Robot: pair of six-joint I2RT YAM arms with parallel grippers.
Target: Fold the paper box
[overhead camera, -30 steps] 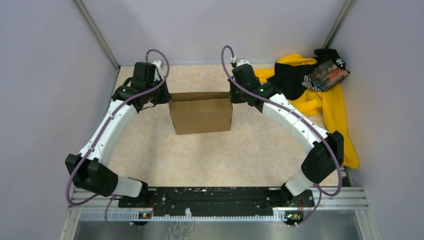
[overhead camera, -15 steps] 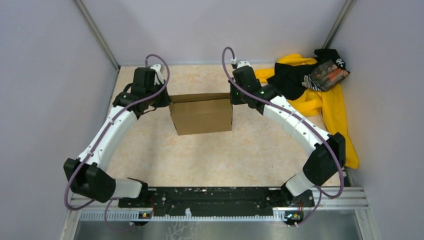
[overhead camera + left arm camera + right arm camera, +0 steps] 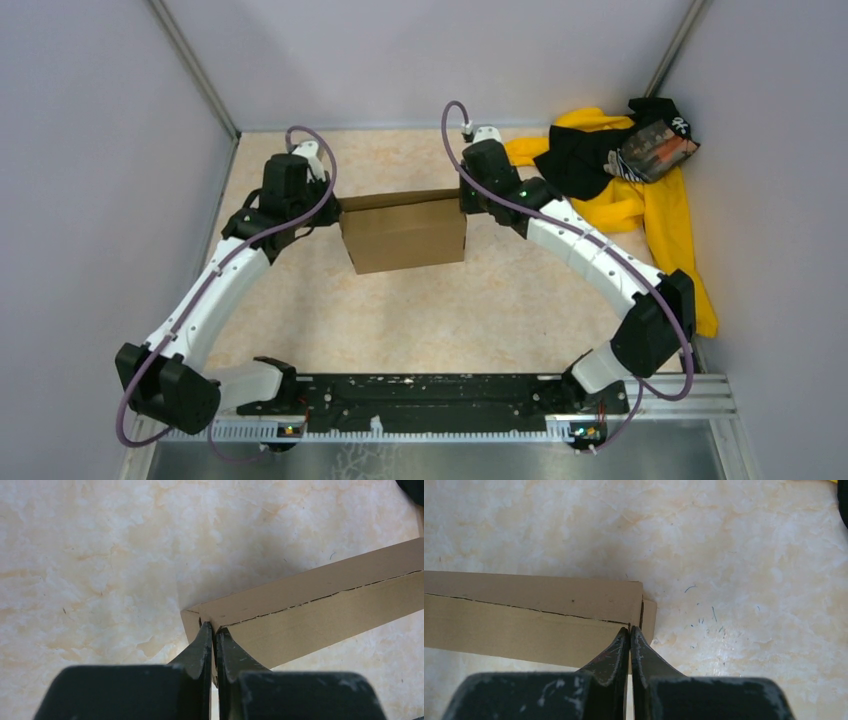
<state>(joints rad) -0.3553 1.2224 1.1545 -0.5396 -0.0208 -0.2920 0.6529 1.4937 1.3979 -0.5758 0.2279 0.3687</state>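
The paper box (image 3: 405,235), plain brown cardboard, stands in the middle of the table with a narrow top panel (image 3: 310,587) along its far edge. My left gripper (image 3: 335,208) is at its upper left corner. In the left wrist view that gripper (image 3: 213,628) is shut on the thin end wall of the box (image 3: 320,617). My right gripper (image 3: 463,198) is at the upper right corner. Seen from the right wrist, the right gripper (image 3: 630,629) is shut at the end edge of the box (image 3: 524,630), beside a small end flap (image 3: 649,620).
A pile of yellow and black clothing (image 3: 640,190) lies at the back right against the wall. Grey walls (image 3: 100,150) close in the left, back and right. The marbled tabletop (image 3: 420,310) lies between the box and the arm bases (image 3: 430,395).
The left jaws have closed tighter on the box's end wall. The left arm's elbow has swung down and left. The box's top edge now tilts slightly up to the right.
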